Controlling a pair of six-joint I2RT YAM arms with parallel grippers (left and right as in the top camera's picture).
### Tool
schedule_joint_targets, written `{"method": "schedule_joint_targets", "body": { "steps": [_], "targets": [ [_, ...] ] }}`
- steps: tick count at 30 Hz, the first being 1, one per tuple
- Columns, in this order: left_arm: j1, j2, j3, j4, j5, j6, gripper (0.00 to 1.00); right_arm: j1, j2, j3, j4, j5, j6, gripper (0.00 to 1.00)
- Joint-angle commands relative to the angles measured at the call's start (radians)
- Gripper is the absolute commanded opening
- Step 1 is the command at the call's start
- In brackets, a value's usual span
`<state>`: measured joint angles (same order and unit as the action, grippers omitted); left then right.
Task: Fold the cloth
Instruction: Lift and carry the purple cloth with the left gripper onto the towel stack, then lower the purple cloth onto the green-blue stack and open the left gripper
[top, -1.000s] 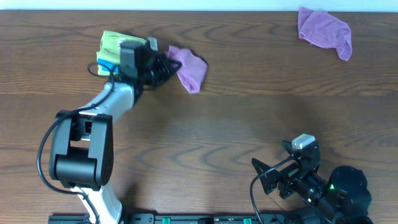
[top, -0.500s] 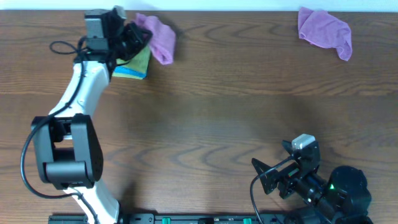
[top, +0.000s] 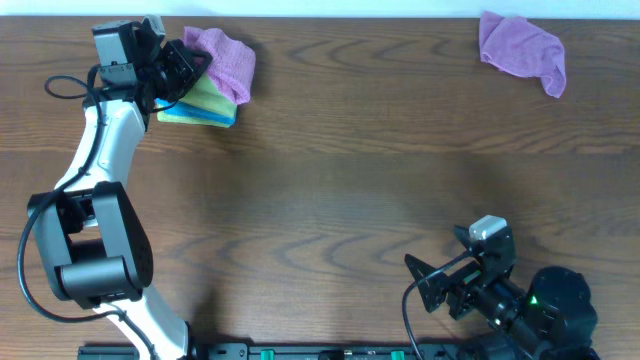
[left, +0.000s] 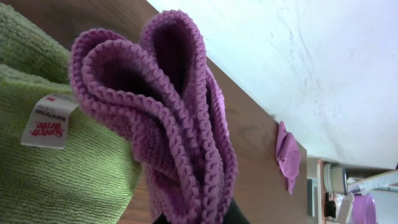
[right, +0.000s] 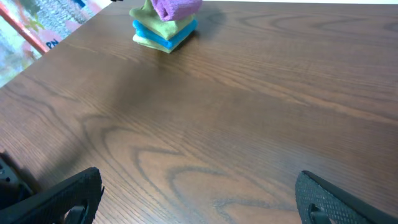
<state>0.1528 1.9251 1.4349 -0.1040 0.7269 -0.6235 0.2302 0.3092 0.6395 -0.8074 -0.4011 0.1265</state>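
My left gripper (top: 185, 62) is shut on a folded purple cloth (top: 225, 62) and holds it over a stack of folded green, yellow and blue cloths (top: 205, 103) at the far left of the table. In the left wrist view the purple cloth (left: 168, 118) fills the middle, with the green cloth (left: 56, 168) and its white label to the left of it. A second, crumpled purple cloth (top: 522, 48) lies at the far right. My right gripper (top: 440, 285) is open and empty near the front right edge; its fingers show at the bottom corners of the right wrist view (right: 199, 199).
The wooden table (top: 380, 180) stretches between the two arms. The stack also shows far off in the right wrist view (right: 165, 31). The table's back edge meets a white wall (left: 298, 56).
My left gripper has carried the purple cloth left and toward the back, from beside the stack to over the stack. The right arm has not moved.
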Motion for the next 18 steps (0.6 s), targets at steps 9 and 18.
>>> {"method": "schedule_joint_targets", "body": {
  "steps": [9,18],
  "targets": [
    [0.036,0.003,0.027,-0.146,-0.071,0.124,0.06,-0.005,-0.003,-0.006,-0.002,-0.006,0.015,0.99],
    [0.043,0.003,0.026,-0.221,-0.241,0.190,0.06,-0.005,-0.003,-0.006,-0.002,-0.006,0.015,0.99]
  ]
}}
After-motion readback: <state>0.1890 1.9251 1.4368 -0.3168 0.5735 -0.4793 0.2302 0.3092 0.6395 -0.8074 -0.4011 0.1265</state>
